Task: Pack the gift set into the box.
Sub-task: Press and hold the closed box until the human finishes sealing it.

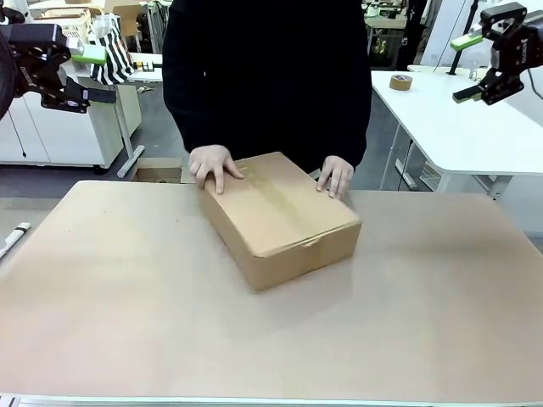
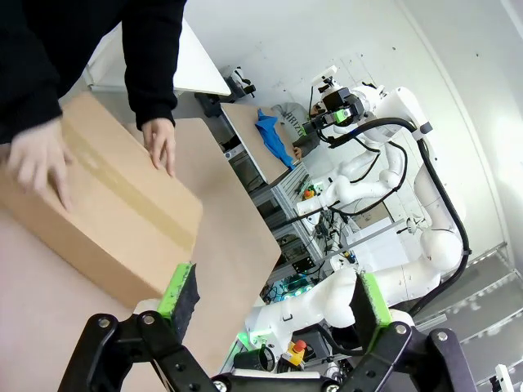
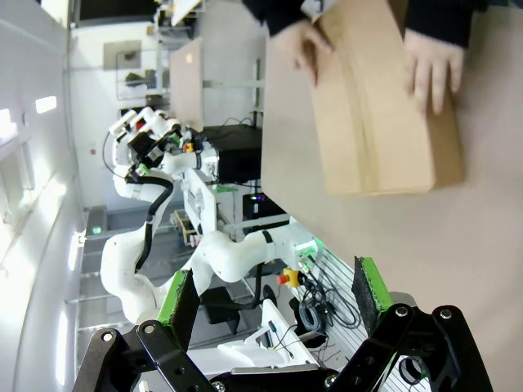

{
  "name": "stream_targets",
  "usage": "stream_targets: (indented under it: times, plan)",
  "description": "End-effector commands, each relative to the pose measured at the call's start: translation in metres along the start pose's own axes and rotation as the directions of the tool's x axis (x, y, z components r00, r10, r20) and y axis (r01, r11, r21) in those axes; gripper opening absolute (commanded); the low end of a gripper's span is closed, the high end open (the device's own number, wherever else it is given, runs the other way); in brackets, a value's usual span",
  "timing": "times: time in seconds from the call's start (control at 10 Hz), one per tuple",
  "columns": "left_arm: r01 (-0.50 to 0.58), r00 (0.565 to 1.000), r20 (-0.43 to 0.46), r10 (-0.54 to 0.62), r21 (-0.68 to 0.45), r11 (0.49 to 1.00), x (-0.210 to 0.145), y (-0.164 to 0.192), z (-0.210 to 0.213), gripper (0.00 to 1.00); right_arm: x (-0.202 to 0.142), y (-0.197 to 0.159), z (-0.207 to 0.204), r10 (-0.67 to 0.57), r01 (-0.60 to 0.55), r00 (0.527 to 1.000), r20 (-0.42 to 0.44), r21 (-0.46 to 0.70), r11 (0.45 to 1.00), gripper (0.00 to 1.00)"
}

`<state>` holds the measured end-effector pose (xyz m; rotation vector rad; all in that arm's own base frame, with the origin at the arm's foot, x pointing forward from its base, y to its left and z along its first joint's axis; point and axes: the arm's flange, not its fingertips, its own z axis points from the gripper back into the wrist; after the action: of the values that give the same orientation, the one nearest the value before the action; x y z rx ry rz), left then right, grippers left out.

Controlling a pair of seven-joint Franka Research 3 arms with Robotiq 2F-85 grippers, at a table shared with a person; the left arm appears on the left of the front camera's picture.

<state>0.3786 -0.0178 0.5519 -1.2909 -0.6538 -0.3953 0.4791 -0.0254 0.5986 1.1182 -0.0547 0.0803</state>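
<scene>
Front: the box (image 1: 280,216) sits closed mid-tabletop (image 1: 127,297), a person's hands (image 1: 214,164) resting on its lid. The left gripper (image 1: 96,75) and right gripper (image 1: 465,68) hang high, fingers spread, empty. Left wrist: box (image 2: 106,212) well below the fingers. Right wrist: likewise. Best to wait clear until the hands lift.

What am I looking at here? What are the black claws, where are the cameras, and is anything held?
Two robot arms share a brown table with a person in black. The front picture looks across from the robot's side; the other two come from cameras on each wrist, looking past that arm's green-padded fingers. The claws are the left gripper and right gripper, both raised, open, holding nothing. On the table lies a closed cardboard box; the person rests one hand and the other hand on its top.
</scene>
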Motion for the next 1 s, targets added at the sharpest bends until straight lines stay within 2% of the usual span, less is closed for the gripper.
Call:
stream_targets:
  times: [0.0,0.9]
  plan:
    - [0.004,1.000,0.022,-0.003,-0.019,1.000,-0.0007,-0.0017,-0.0018,1.00,-0.0010,0.0021,-0.0001,-0.016,0.016,1.000,0.009,-0.009,1.000,1.00]
    - [0.004,1.000,0.022,-0.003,-0.019,1.000,-0.0007,-0.0017,-0.0018,1.00,-0.0010,0.0021,-0.0001,-0.016,0.016,1.000,0.009,-0.009,1.000,1.00]
